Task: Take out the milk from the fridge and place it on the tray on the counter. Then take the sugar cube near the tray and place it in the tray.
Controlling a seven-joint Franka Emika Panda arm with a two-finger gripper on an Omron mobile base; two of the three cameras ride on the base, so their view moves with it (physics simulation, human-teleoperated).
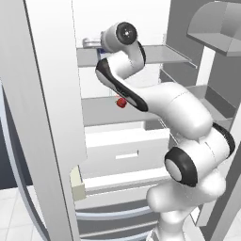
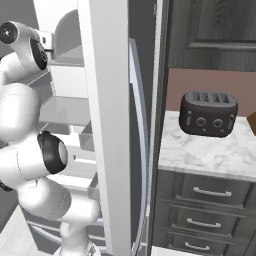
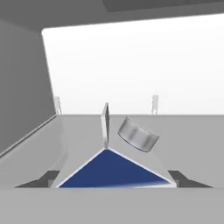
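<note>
the arm reaches into the open fridge (image 1: 56, 117) at the upper shelf; in the hand view the milk (image 3: 114, 171) sits close between the finger tips of the gripper (image 3: 114, 177), its gable ridge up; whether the fingers clamp it i cannot tell; a red ball (image 1: 121, 102) lies on the shelf below.

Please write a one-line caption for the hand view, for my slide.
Hand view: inside the fridge, the gripper straddles the milk on a shelf, its gable top and cap close to the camera.
</note>
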